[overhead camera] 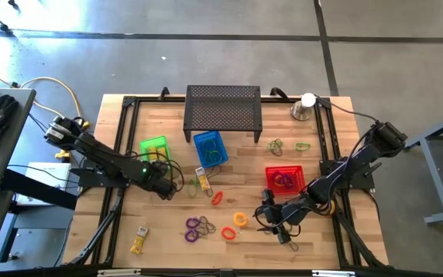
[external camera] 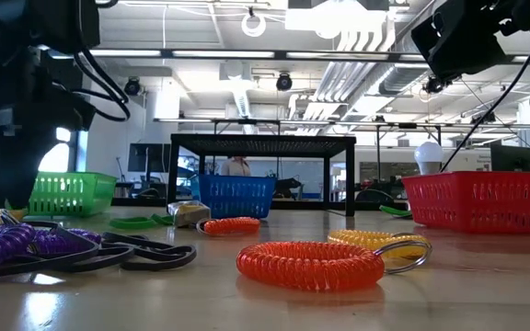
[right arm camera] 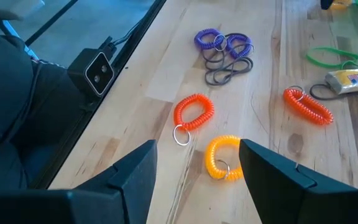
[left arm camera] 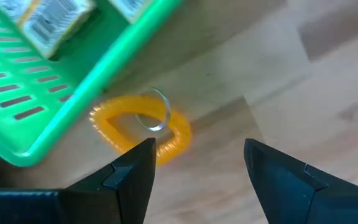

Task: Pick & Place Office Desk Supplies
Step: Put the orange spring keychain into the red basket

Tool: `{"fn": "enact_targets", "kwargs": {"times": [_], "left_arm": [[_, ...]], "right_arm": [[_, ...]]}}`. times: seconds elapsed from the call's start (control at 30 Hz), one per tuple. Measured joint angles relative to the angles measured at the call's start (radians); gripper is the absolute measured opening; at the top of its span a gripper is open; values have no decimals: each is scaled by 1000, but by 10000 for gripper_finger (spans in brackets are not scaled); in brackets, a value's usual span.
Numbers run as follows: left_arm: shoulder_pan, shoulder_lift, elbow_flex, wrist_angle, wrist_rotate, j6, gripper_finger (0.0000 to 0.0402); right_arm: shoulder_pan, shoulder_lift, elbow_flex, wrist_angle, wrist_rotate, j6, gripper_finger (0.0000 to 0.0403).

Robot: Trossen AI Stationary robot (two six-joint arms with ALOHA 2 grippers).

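Small supplies lie across the wooden table. My left gripper is open, next to the green basket, over a yellow coil with a key ring that lies flat by the basket's corner. Yellow packets lie inside that basket. My right gripper is open and raised near the table's front, in front of the red basket. A second yellow coil lies ahead of its fingertips, with an orange coil, a red coil and purple coils beyond.
A black perforated stand stands at the far edge, with a silver cup holding a white ball to its right. A blue basket sits before the stand. Green loops lie far right, and yellow packets lie at centre and front left.
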Motion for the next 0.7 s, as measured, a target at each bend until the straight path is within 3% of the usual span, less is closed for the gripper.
{"fn": "enact_targets", "kwargs": {"times": [0.53, 0.7], "left_arm": [[30, 12, -89, 114, 31, -31, 232], [31, 39, -90, 113, 46, -39, 195]], "right_arm": [[0, 0, 0, 0, 0, -1, 216], [0, 0, 0, 0, 0, -1, 216]]}}
